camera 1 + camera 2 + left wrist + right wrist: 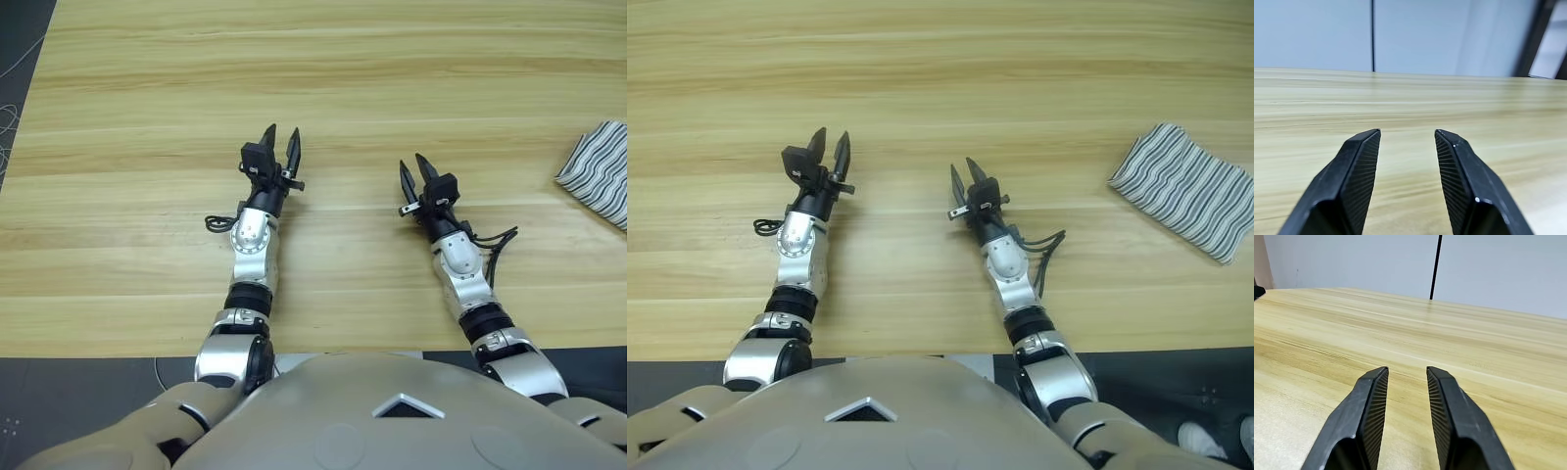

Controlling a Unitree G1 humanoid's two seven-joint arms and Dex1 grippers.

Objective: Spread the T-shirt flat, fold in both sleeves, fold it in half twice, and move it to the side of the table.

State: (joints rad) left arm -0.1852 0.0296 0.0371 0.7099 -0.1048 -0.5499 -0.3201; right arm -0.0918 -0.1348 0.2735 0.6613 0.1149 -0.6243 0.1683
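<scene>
Pale wood table (294, 59), plain wall (1449, 34) behind; left fingers (1359, 181) and right fingers (1369, 416) parted, empty.

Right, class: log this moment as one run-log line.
T-shirt: folded, striped, at table right side | left gripper: jaws open, empty | right gripper: jaws open, empty | task: looks complete

Lab or office-like room: long wood-grain table (294, 59), plain pale wall panels (1317, 34), loose cables (8, 116) on dark floor (24, 20).

A grey-and-white striped T-shirt (1182, 191), folded into a compact rectangle, lies flat on the wooden table (940, 88) at about 3 o'clock, near its right side.
</scene>
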